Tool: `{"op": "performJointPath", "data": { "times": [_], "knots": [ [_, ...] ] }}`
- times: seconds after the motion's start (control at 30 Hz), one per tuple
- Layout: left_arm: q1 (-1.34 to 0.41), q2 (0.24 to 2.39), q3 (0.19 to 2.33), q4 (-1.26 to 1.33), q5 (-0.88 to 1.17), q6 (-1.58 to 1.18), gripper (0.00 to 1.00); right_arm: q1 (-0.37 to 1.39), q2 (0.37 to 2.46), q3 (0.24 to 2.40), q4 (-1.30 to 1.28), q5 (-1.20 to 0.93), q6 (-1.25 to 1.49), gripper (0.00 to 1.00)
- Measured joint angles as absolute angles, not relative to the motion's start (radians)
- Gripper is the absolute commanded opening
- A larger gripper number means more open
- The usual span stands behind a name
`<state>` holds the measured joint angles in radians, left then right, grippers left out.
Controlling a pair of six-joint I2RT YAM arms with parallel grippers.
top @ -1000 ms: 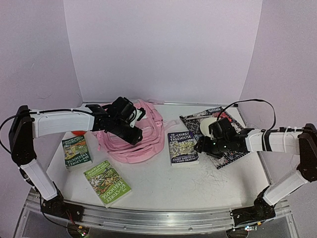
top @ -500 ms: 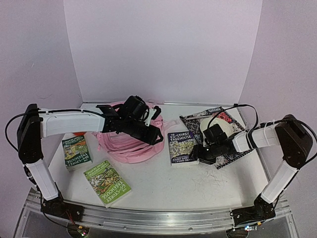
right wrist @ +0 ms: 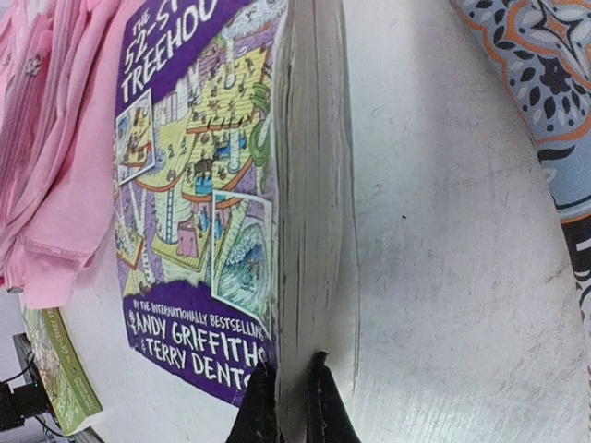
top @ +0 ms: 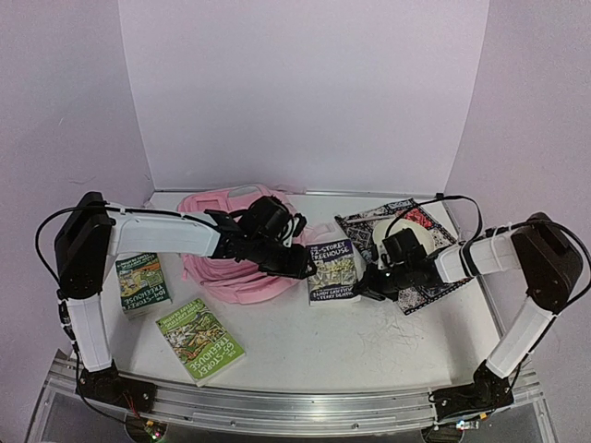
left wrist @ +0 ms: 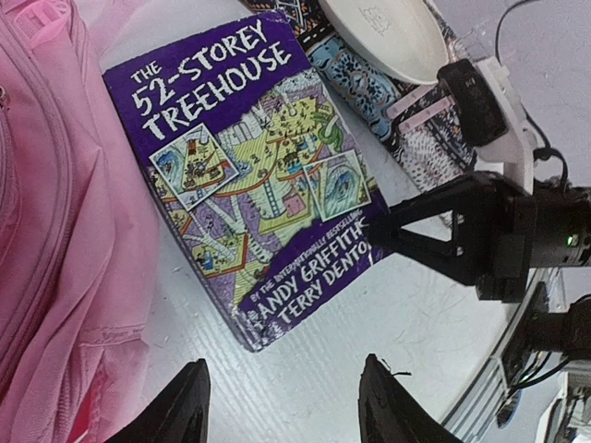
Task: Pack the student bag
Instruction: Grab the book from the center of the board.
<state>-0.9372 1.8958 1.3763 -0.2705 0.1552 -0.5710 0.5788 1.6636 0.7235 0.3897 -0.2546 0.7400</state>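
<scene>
The student bag is a pink fabric backpack lying flat at the centre left, partly under my left arm; its pink cloth fills the left side of the left wrist view. Right beside it lies a purple "52-Storey Treehouse" book. My right gripper is shut on that book's page edge near a lower corner. My left gripper hovers open by the book's near left corner, over bare table, holding nothing.
Two green Treehouse books lie at the front left. A black patterned cloth carrying a white plate lies at the right, just behind my right gripper. Pale lavender walls close in the back and sides.
My right gripper has shut on the purple book's page edge, and the book has shifted slightly left. My left arm has swung right across the bag toward the book.
</scene>
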Motion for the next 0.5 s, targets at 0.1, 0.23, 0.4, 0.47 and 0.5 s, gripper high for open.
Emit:
{"op": "performJointPath", "data": {
  "times": [0.1,0.23,0.4,0.47,0.5],
  "knots": [
    [-0.938,1.896,1.362,-0.224,0.161,-0.634,0.56,0.575,1.644,0.712,0.397,-0.277,0.762,0.0],
    [-0.938,1.896,1.328,-0.175,0.163,-0.716,0.56,0.575,1.588,0.687,0.397,-0.308,0.803,0.0],
    [-0.937,1.896,1.268,-0.113,0.163,-0.825,0.55,0.574,1.492,0.657,0.412,-0.348,0.873,0.0],
    [-0.937,1.896,1.241,-0.085,0.165,-0.867,0.56,0.574,1.458,0.635,0.439,-0.362,0.911,0.0],
    [-0.936,1.896,1.228,-0.071,0.167,-0.889,0.56,0.574,1.444,0.62,0.456,-0.367,0.929,0.0]
  ]
}}
